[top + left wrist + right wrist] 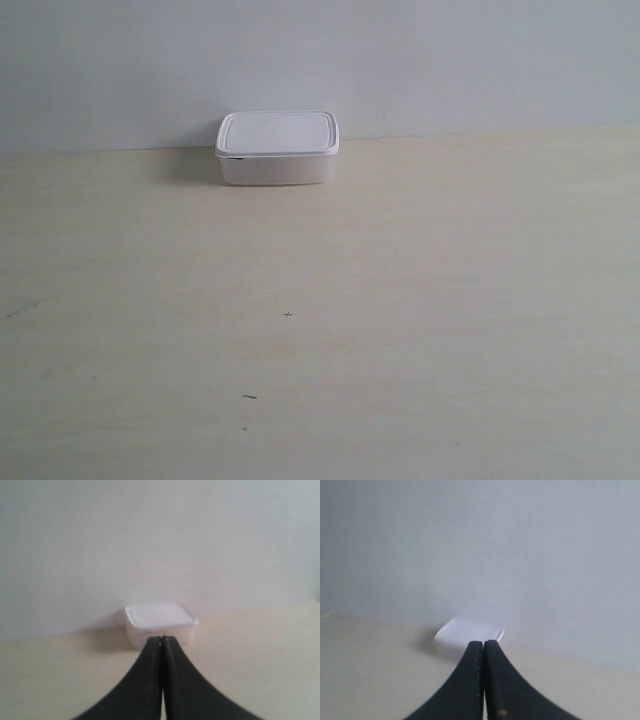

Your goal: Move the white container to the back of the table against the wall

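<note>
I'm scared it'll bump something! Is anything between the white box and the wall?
No, nothing visible. The small white rectangular plastic container already sits at the back of the pale beige wood-grain table, right by the plain grey-white wall.

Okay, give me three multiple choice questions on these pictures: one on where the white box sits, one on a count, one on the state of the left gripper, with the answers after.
1. Where on the table does the white container stand?
A) at the front edge
B) at the back, by the wall
C) in the middle

2. How many containers are on the table?
A) one
B) two
C) three

3. How is the left gripper?
A) wide open
B) shut on the container
C) shut, holding nothing

Answers:
1 B, the exterior view shows it where tabletop meets wall.
2 A, every view shows only one.
3 C, its jaws meet with nothing between them.
</note>
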You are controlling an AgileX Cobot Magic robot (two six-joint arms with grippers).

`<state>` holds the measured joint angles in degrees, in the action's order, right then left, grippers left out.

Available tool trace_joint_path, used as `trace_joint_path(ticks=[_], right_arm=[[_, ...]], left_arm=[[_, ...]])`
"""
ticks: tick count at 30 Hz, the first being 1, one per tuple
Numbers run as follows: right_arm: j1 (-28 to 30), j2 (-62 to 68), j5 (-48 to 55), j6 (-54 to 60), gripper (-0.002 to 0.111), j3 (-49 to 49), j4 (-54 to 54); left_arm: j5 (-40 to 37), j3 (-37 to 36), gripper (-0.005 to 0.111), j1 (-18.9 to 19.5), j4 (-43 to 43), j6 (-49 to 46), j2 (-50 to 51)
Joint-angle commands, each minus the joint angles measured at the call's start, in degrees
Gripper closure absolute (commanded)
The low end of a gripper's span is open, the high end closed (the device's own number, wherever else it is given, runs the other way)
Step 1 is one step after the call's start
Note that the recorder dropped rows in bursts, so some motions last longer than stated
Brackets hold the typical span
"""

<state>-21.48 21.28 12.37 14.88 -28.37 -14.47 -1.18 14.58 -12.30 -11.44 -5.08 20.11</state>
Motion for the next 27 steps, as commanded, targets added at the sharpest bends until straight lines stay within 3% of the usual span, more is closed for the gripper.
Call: trace_joint_path(ticks=[1,5,11,27], right_arm=[[0.2,-3.4,-7.6,0.1,0.108,2.1,7.1],[0.2,-5.7,-2.9,0.1,0.108,5.8,7.1],[0.2,-9.8,-13.0,0.1,0.108,14.8,5.1],[0.2,-18.7,-15.1,0.1,0.108,28.3,3.5]], left_arm=[[12.6,-5.1,0.107,-0.3,0.6,0.8,-0.4],[18.0,-10.4,0.107,-0.3,0.6,0.8,-0.5],[28.3,-14.6,0.107,-0.3,0.6,0.8,-0.5],[24.9,-14.6,0.107,-0.3,-1.3,0.8,-0.8]])
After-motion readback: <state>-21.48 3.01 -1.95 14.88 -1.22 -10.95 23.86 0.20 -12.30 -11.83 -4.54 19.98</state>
